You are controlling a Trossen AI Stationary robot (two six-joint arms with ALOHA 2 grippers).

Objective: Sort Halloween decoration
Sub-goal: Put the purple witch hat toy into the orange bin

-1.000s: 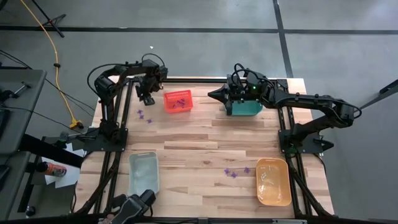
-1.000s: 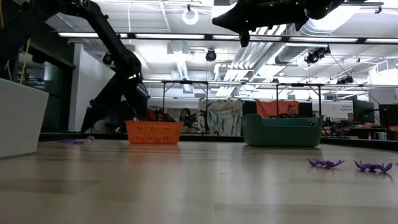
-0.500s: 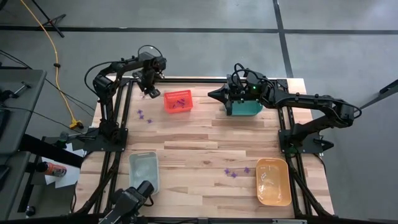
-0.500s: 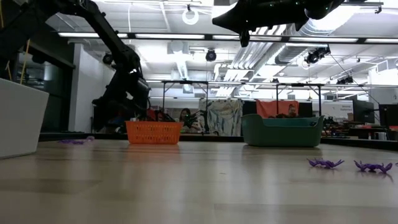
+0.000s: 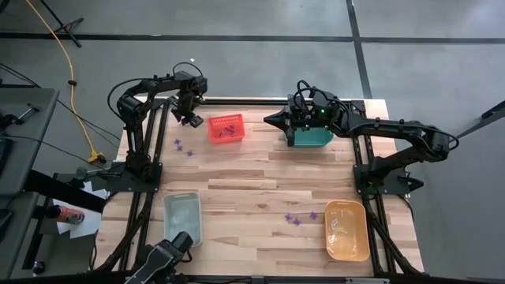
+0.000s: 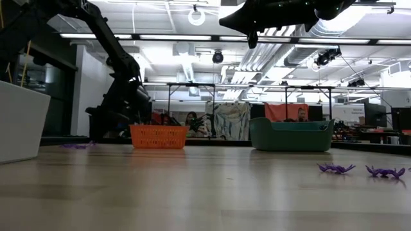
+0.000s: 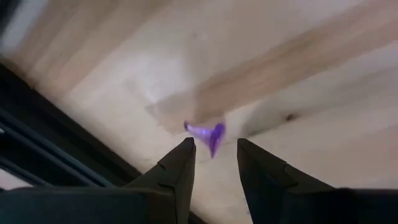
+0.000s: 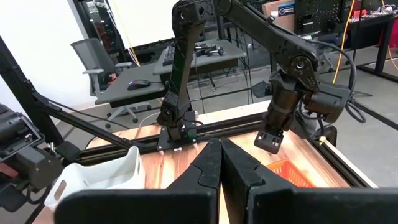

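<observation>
My left gripper (image 5: 192, 119) is low over the table's far left corner, left of the red bin (image 5: 226, 128). It is open (image 7: 214, 148), and a tiny purple trinket (image 7: 208, 134) lies on the wood just ahead of its fingertips, apart from both. More purple trinkets lie inside the red bin (image 5: 230, 126), on the table near the left arm (image 5: 179, 143) (image 5: 189, 153), and beside the orange bin (image 5: 293, 220) (image 5: 313, 214). My right gripper (image 5: 268, 120) is shut (image 8: 220, 149) and hovers high, left of the green bin (image 5: 312, 138).
A white bin (image 5: 182, 217) sits near the front left and an orange bin (image 5: 347, 229) at the front right. The arm frames' black rails (image 5: 150, 158) (image 5: 364, 158) run along both sides. Bare wood lies across the table's middle (image 5: 260, 177). People are in the room behind (image 6: 191, 120).
My left gripper shifted and turned slightly, coming down a little beside the red bin's left side. My right arm kept still.
</observation>
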